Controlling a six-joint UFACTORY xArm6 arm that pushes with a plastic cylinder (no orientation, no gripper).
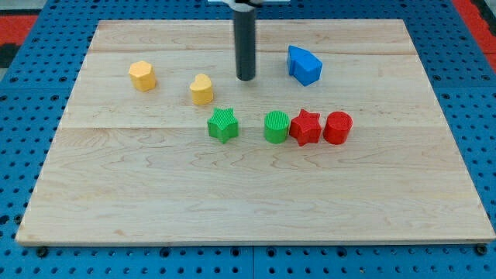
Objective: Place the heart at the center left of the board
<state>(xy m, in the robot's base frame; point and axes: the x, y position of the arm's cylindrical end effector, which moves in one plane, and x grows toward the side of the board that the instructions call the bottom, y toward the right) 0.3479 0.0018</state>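
Observation:
The yellow heart (201, 89) lies in the upper middle-left of the wooden board (232, 194). My tip (246, 78) rests on the board just to the heart's right and slightly above it, with a small gap between them. The dark rod rises straight to the view's top.
A yellow hexagon block (142, 76) lies at the upper left. A blue block (304, 65) lies right of my tip. A row below holds a green star (223, 125), a green cylinder (277, 127), a red star (305, 128) and a red cylinder (337, 128).

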